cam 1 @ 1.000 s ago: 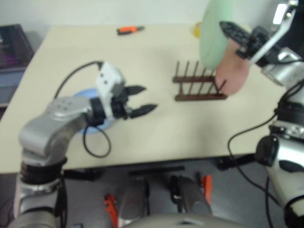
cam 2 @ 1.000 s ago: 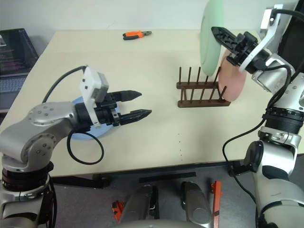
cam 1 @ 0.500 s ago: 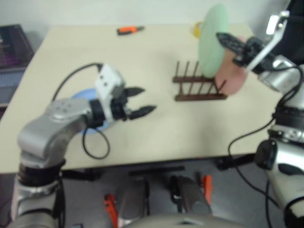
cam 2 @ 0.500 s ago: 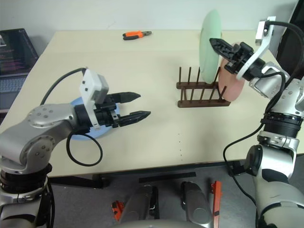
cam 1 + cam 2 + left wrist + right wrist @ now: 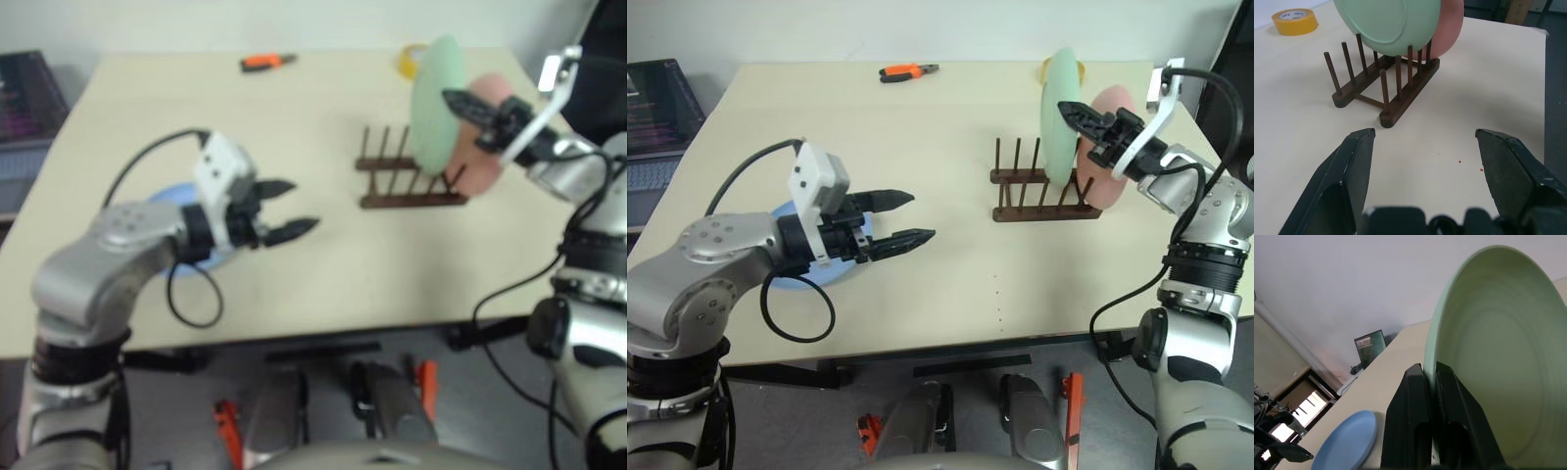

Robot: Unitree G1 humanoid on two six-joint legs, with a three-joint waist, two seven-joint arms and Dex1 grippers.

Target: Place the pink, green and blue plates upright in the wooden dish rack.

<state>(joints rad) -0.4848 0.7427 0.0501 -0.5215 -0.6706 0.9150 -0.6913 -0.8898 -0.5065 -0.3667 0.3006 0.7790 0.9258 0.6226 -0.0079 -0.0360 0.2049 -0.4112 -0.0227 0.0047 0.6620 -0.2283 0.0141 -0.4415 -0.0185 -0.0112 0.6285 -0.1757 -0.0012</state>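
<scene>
The wooden dish rack (image 5: 1038, 192) stands right of the table's middle. The pink plate (image 5: 1109, 147) stands upright in the rack's right end. Just left of it hangs the green plate (image 5: 1058, 117), upright, with my right gripper (image 5: 1066, 107) shut on its rim. Its lower edge reaches the peg tops (image 5: 1386, 24); whether it touches the rails I cannot tell. The blue plate (image 5: 792, 282) lies flat at the table's left, partly hidden under my left arm. My left gripper (image 5: 921, 216) hovers open and empty right of the blue plate, pointing at the rack (image 5: 1386, 93).
Orange pliers (image 5: 906, 70) lie at the table's far edge. A yellow tape roll (image 5: 1298, 20) sits behind the rack. A laptop (image 5: 661, 108) stands off the table's left side. Bare tabletop lies between my left gripper and the rack.
My right gripper has brought the green plate down toward the rack, next to the pink plate. The left arm has stayed where it was.
</scene>
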